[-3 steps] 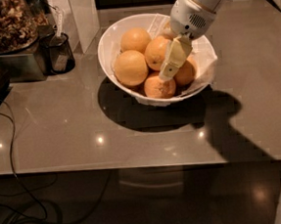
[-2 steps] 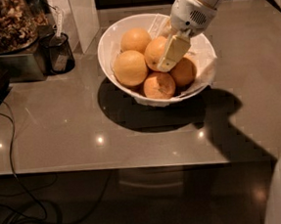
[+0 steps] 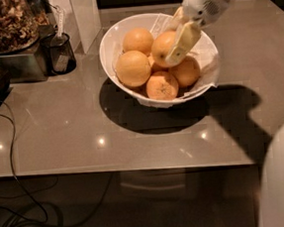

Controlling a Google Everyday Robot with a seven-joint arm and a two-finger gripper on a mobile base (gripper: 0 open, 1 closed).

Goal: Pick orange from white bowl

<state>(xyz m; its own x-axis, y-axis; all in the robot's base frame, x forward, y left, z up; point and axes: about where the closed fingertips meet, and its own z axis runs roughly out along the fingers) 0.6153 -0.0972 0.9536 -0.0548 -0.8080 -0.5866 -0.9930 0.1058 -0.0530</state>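
The gripper (image 3: 177,46) is over the right half of the white bowl (image 3: 107,45), its fingers clamped on the orange (image 3: 159,45). That orange sits atop the other oranges (image 3: 133,68) in the bowl, at the far centre of the table (image 3: 59,137).

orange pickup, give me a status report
gripper over the white bowl, shut on orange. orange not yet clear of the bowl. other oranges packed close beside it.
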